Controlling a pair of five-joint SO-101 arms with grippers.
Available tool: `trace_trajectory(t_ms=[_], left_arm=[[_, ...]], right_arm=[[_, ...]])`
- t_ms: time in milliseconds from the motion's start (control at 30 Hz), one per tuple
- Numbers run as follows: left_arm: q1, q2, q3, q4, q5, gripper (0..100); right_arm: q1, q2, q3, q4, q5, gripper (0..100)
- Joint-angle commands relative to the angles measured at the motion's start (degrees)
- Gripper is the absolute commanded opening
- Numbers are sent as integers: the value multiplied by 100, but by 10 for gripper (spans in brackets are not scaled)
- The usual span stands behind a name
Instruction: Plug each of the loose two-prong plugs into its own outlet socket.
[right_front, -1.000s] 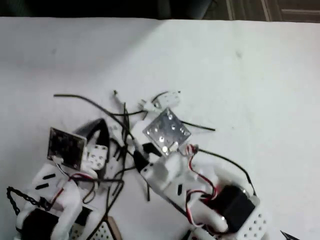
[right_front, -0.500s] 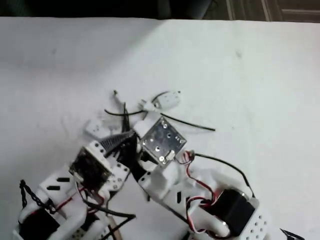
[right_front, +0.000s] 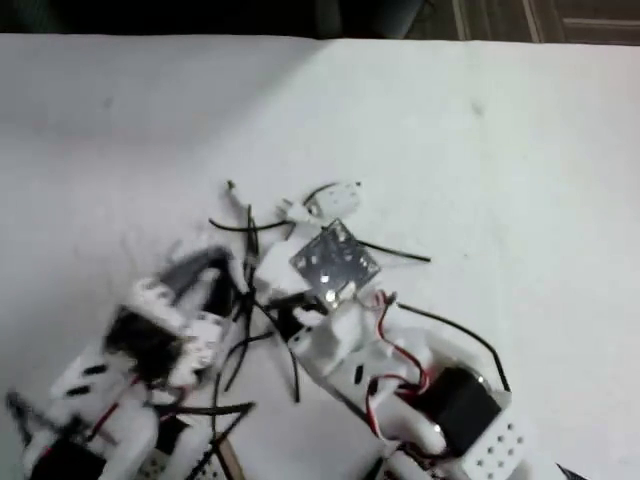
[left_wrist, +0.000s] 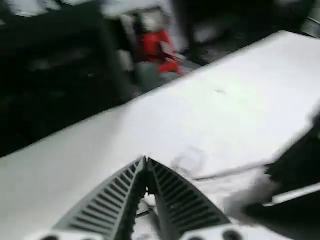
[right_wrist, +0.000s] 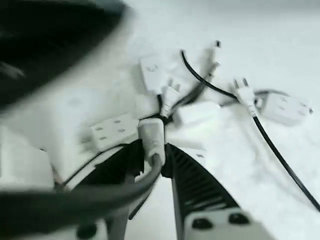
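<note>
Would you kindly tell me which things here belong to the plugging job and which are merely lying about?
Belong to the job:
- held plug, in the right end effector
- loose plug
- first outlet socket, beside the held plug
- second outlet socket, beside the loose plug
- black cord

Just lying about:
- red object, beyond the table

White arm shells (right_front: 345, 350), black servos (right_front: 460, 405), red wires (right_front: 385, 322), ribbed dark claws (left_wrist: 146, 162).
</note>
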Motion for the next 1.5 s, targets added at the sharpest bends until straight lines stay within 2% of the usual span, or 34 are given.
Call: trace_trajectory(t_ms=[0,100,200,433,567,700,933,1467], left_arm=[[-1376,-286,-229,308,-70,26],[-2220,-207,-35,695,-70,26],[-2809,-207,396,730,-70,26],[-3591,-207,1451,264,-176,26],[-3697,-207,2119,-158,-255,26],[-3697,-207,2497,-255,-281,26],[-3723,-207,2532,-202,-281,26],[-3846,-207,2532,-202,-281,26]], right_arm=[[347,40,264,-338,9,15],[365,479,431,-629,9,15],[541,1314,404,-910,9,15],[989,3002,35,-1130,9,15],[1007,3468,-35,-1288,9,15],[1095,3855,-35,-1596,9,15],[1411,4259,-9,-1912,316,15],[1200,4242,360,-1868,273,15]])
